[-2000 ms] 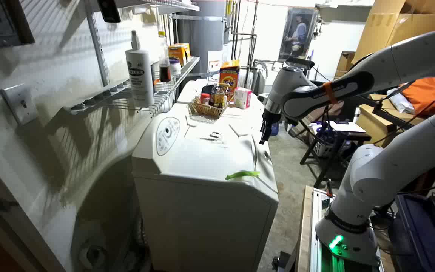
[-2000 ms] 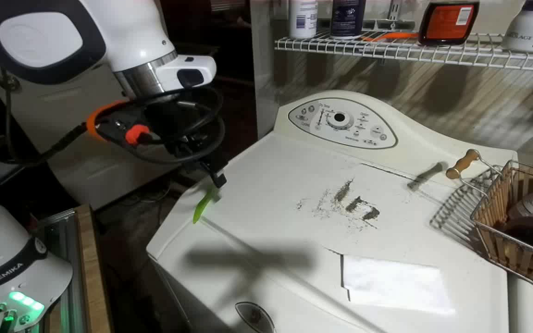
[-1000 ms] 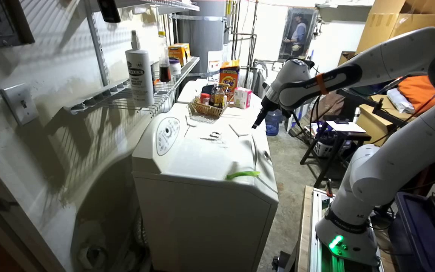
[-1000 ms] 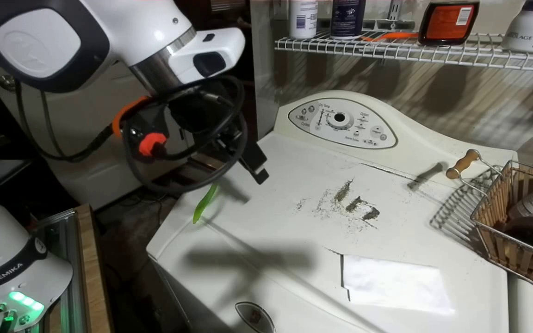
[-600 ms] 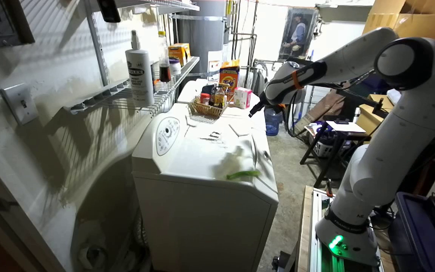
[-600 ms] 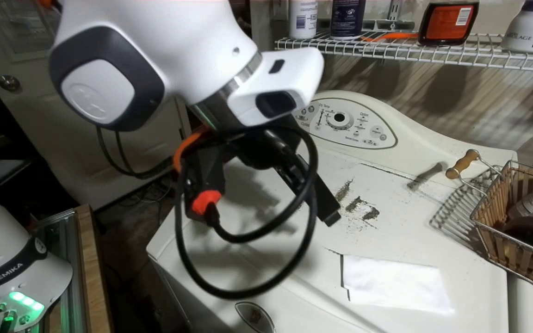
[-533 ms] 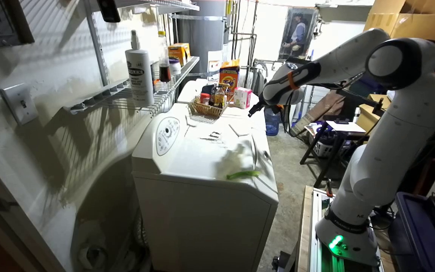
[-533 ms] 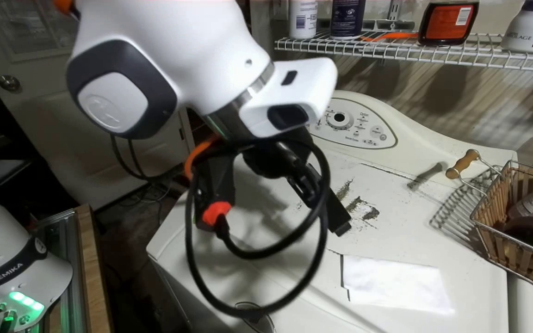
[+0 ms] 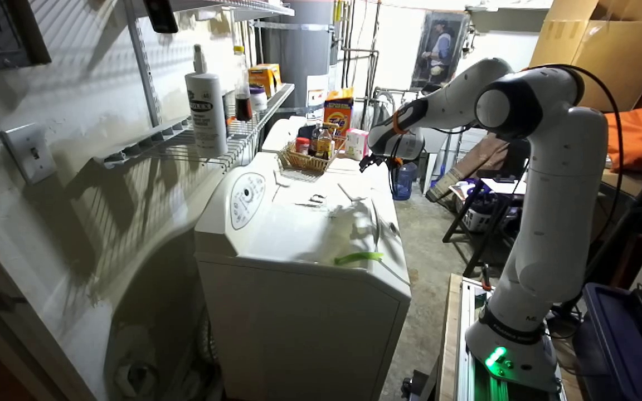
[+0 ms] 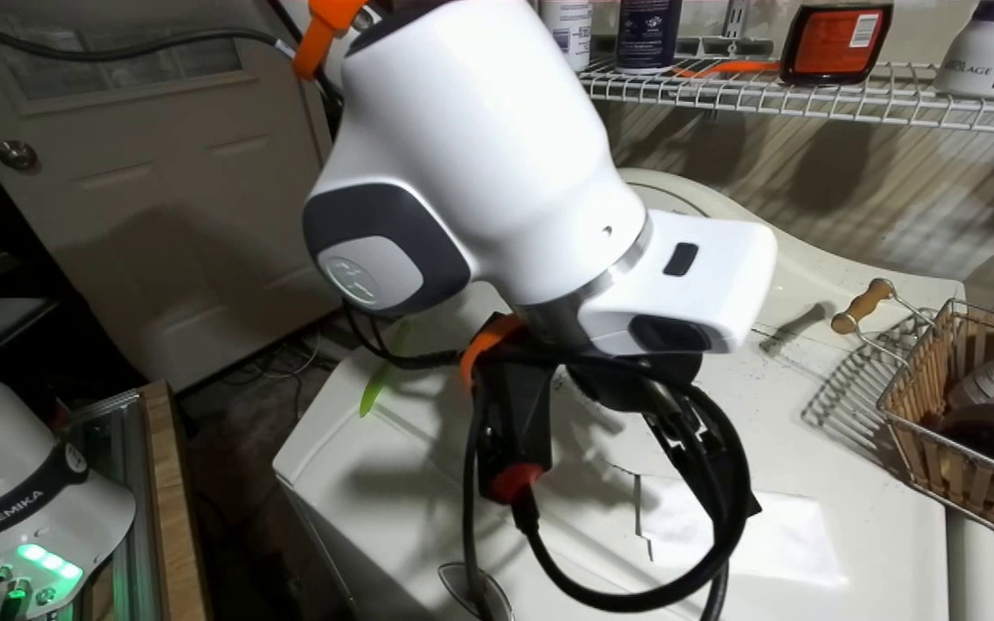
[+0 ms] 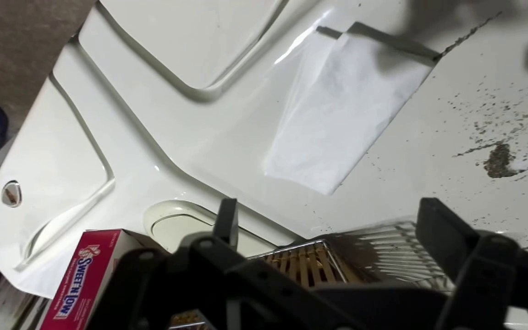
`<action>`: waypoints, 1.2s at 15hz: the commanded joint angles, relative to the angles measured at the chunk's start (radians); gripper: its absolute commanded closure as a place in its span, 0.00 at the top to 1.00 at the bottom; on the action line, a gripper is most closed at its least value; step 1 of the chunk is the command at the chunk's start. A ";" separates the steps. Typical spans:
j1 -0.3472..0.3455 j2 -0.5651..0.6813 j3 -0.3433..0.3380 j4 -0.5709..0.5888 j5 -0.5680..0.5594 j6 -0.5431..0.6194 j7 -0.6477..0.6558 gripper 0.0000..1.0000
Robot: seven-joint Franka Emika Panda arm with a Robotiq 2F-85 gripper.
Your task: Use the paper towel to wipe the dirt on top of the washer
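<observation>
Atop the glossy white washer (image 11: 227, 137), we see the folded white paper towel (image 11: 342, 110), near scattered dark-brown dirt (image 11: 500, 160), our black two-fingered gripper (image 11: 328, 217) hovering above, fingers (image 11: 442, 229) spread well apart, a wire-rimmed wooden-slatted basket (image 11: 309, 265) showing between them in the wrist view.

The arm (image 9: 560, 189) is bent; its gripper (image 11: 330, 223) gapes wide, with fingers (image 11: 226, 223) at seven and four o'clock in the wrist view.

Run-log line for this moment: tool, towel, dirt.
tool: open, empty | folded paper towel: on laundry machine, ungripped | dirt: clumps, specks beside towel | wipe: not done
</observation>
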 commanded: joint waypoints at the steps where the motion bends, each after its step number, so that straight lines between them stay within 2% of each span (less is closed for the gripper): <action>1: 0.000 0.002 0.000 0.002 0.001 0.000 0.001 1.00; 2: -0.031 0.027 0.041 0.031 0.058 0.002 -0.041 1.00; 9: -0.150 0.152 0.168 0.160 0.219 -0.017 -0.107 1.00; 14: -0.219 0.260 0.200 0.261 0.224 -0.034 -0.090 0.99; 15: -0.232 0.280 0.208 0.279 0.222 -0.044 -0.088 0.94; 18: -0.262 0.330 0.236 0.320 0.207 -0.064 -0.091 0.89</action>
